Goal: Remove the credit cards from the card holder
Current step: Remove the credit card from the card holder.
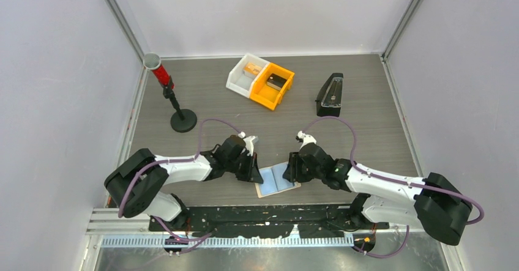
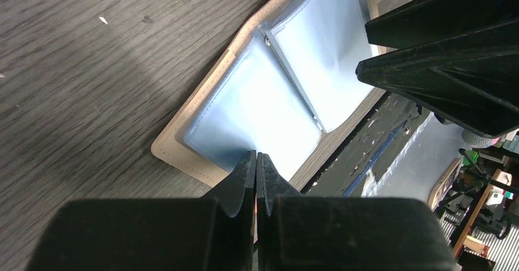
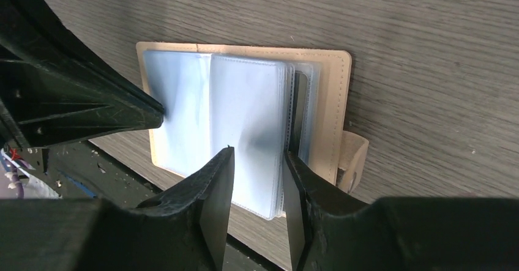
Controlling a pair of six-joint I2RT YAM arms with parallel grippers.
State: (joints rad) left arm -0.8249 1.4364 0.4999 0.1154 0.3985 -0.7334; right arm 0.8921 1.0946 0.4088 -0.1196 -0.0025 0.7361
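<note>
Partly, right tool (image 3: 258, 161) covers card holder (image 3: 333, 87).

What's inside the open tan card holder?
Inside the card holder lie shiny see-through sleeves, pale blue, stacked like book pages. The left gripper, closed, rests at one page's edge. Glare hides whether anything is tucked inside the sleeves, so I cannot tell.
</note>
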